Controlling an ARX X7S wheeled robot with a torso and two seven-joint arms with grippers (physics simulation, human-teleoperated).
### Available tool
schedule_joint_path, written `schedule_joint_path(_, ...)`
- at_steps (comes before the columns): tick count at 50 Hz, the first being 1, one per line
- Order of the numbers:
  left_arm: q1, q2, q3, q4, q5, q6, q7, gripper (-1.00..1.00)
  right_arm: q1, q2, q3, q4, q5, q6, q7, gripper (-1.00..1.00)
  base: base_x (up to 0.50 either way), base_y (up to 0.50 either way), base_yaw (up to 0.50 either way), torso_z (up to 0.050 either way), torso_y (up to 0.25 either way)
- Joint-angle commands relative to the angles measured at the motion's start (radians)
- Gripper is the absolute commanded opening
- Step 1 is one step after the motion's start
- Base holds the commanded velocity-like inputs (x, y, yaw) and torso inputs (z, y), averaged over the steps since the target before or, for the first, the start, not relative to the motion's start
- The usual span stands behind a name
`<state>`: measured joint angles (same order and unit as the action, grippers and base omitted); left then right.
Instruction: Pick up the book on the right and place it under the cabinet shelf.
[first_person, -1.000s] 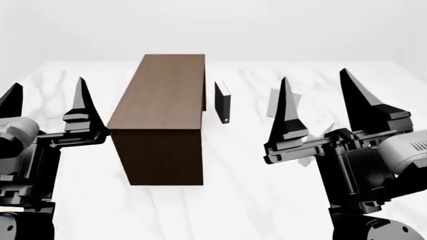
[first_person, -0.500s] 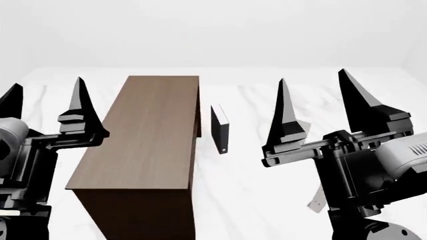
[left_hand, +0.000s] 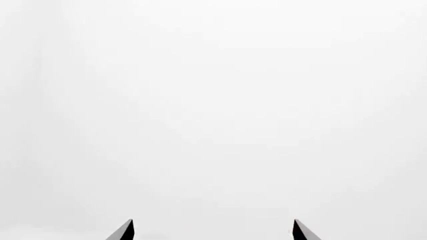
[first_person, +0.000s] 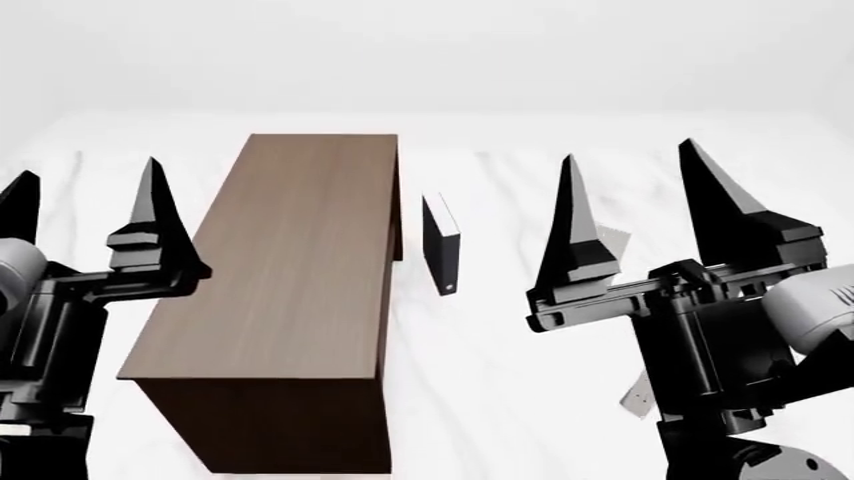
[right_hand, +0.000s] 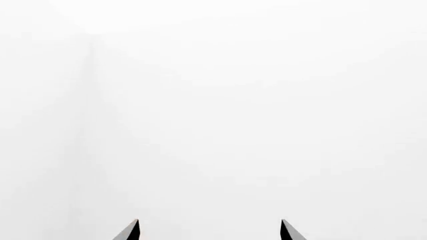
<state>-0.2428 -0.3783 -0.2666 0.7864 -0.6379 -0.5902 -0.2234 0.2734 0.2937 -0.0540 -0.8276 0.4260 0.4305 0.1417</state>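
The dark brown cabinet shelf stands left of centre in the head view. A thin pale sliver with a small dark dot, the book, shows low beside my right arm, mostly hidden by it. My right gripper is open and empty, raised in front of it. My left gripper is open and empty, left of the cabinet. The wrist views show only fingertips, the left gripper and the right gripper, against plain white.
A black-covered book with white pages stands upright just right of the cabinet. A corner of another pale grey book shows behind my right gripper's fingers. The white marbled tabletop runs to a far edge at the back.
The head view has shifted, so the cabinet now looks nearer and larger and the pale books sit lower behind my right arm. Both grippers stay open.
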Motion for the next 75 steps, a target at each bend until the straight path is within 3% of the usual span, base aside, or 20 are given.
schedule_joint_path(1, -0.002, -0.011, -0.008, -0.005, 0.005, 0.005, -0.007, 1.0, 0.004, 0.01, -0.007, -0.001, 0.012, 0.002, 0.007, 1.0, 0.0, 0.0, 0.0, 0.0, -0.25)
schedule_joint_path(6, -0.001, -0.015, -0.008, -0.004, 0.001, 0.003, -0.008, 1.0, 0.015, 0.03, 0.007, -0.038, 0.04, 0.044, 0.026, 1.0, 0.0, 0.0, 0.0, 0.0, -0.25)
schedule_joint_path(11, 0.002, -0.014, -0.014, 0.001, -0.012, 0.001, -0.012, 1.0, 0.069, 0.089, 0.084, -0.128, 0.16, 0.194, 0.089, 1.0, 0.0, 0.0, 0.0, 0.002, -0.18)
schedule_joint_path(16, 0.007, -0.021, -0.003, 0.011, -0.002, 0.009, -0.004, 1.0, 0.223, 0.174, 0.237, -0.192, 0.453, 0.445, 0.256, 1.0, 0.0, 0.0, 0.0, 0.0, 0.0)
schedule_joint_path(21, 0.006, -0.036, 0.013, 0.032, 0.021, 0.004, -0.012, 1.0, 0.436, 0.325, 0.342, -0.103, 0.955, 0.644, 0.571, 1.0, 0.0, 0.0, 0.0, 0.0, 0.0)
schedule_joint_path(29, -0.001, -0.054, 0.028, 0.062, 0.056, -0.026, -0.052, 1.0, 0.622, 0.584, 0.23, 0.101, 1.423, 0.678, 0.928, 1.0, 0.0, 0.0, 0.0, 0.0, 0.0)
schedule_joint_path(38, -0.012, -0.06, 0.012, 0.084, 0.04, -0.067, -0.096, 1.0, 0.649, 0.757, 0.151, 0.264, 1.757, 0.577, 1.101, 1.0, 0.0, 0.0, 0.0, 0.0, 0.0)
schedule_joint_path(51, -0.032, -0.071, -0.032, 0.097, -0.046, -0.141, -0.135, 1.0, 0.603, 0.813, 0.052, 0.347, 2.011, 0.407, 1.263, 1.0, 0.0, 0.0, 0.0, 0.0, 0.0)
schedule_joint_path(58, -0.036, -0.075, -0.043, 0.095, -0.07, -0.152, -0.141, 1.0, 0.463, 0.777, 0.141, 0.361, 1.998, 0.354, 1.223, 1.0, 0.0, 0.0, 0.0, 0.0, 0.0)
schedule_joint_path(75, -0.034, -0.079, -0.055, 0.076, -0.086, -0.145, -0.141, 1.0, 0.391, 0.839, 0.187, 0.369, 2.001, 0.335, 1.253, 1.0, 0.0, 0.0, 0.0, 0.0, 0.0)
